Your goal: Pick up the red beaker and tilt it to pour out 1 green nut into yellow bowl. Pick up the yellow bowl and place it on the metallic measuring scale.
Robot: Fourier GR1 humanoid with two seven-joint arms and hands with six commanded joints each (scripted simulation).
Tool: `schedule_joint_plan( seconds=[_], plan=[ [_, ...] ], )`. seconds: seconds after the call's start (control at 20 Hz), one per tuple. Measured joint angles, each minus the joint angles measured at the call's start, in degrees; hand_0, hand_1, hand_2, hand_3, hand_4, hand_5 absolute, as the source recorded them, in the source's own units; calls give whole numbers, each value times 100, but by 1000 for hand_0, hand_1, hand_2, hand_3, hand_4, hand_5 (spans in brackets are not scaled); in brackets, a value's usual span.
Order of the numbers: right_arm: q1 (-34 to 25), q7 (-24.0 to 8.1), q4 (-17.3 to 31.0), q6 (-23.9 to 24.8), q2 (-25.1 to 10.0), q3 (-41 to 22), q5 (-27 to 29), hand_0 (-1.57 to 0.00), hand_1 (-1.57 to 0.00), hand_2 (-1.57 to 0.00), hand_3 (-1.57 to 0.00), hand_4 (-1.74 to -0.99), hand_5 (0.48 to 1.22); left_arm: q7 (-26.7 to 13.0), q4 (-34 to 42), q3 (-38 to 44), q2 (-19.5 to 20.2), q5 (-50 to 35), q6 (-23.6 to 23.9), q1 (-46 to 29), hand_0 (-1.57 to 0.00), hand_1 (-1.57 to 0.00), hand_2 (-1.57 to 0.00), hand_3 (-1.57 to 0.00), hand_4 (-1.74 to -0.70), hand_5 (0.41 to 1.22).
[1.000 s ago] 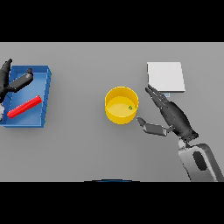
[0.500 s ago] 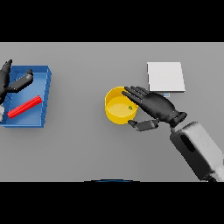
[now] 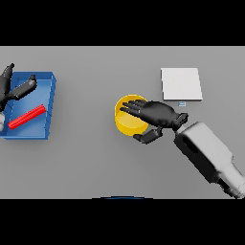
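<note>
You've got a grey counter (image 3: 95, 162) carrying three things: a blue tray (image 3: 50, 103) sits at the left edge, the yellow bowl (image 3: 125, 125) stands near the centre, and the metallic measuring scale (image 3: 181, 83) lies toward the far right, well apart from the tray.

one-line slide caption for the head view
Right hand reaching over the yellow bowl, scale beyond; left hand at the blue tray.

Yellow bowl (image 3: 125, 125) interior partly behind right hand (image 3: 158, 114); left hand (image 3: 8, 87) edge-cropped.
</note>
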State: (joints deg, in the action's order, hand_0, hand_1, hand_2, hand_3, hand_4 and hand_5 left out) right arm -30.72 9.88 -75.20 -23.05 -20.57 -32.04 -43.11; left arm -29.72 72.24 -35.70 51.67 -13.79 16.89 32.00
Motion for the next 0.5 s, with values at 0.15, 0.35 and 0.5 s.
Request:
schedule_joint_plan(
  seconds=[0.15, 0.35, 0.5],
  plan=[
    [-147, 7, 163, -170, 48, -124, -47, 1, 1, 1, 1, -1281, 674, 27, -11, 21, 33, 20, 35, -6, 1, 1, 1, 1, -797, 734],
    [-260, -12, 475, -263, 68, -262, -166, 1, 1, 1, 1, -1303, 674, -88, 39, 60, 87, -20, 12, 50, 1, 1, 1, 1, -799, 738],
    [-420, -82, 637, -380, 135, -387, -258, 1, 1, 1, 1, -1304, 703, -1, -21, 37, 62, -23, -27, -9, 1, 1, 1, 1, -795, 732]
  ],
)
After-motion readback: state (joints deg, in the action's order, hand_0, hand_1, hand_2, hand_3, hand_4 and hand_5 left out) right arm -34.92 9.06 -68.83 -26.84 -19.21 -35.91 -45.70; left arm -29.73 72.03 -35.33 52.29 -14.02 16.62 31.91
